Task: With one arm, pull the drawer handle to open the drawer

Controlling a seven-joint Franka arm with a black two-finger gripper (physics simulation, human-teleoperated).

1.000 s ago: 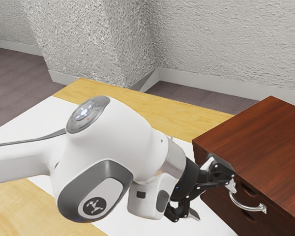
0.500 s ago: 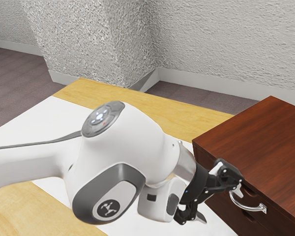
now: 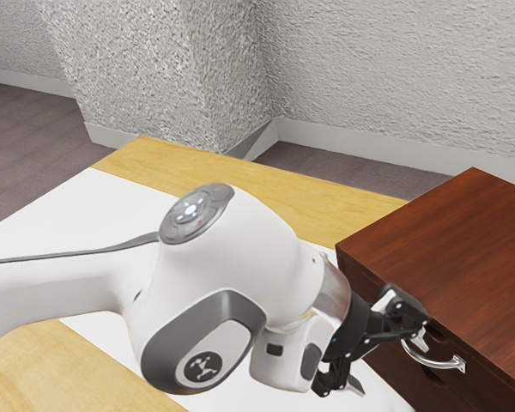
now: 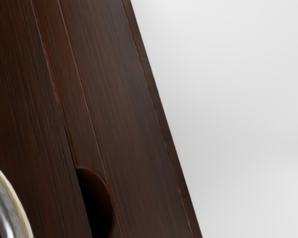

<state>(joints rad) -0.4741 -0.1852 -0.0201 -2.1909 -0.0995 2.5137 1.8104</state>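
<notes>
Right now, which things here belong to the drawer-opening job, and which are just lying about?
For the job:
gripper, open, close to the handle
silver drawer handle
dark wooden drawer cabinet

Just there:
wooden table
white mat lying on it
rough wall
floor

Dark red-brown wooden drawer cabinet (image 3: 472,249): fine straight grain, faint satin sheen. Curved silver handle (image 3: 433,360): polished, probably metal. White robot arm shell (image 3: 240,283): smooth, glossy plastic. Pale yellow wooden tabletop (image 3: 266,184): matt.
</notes>
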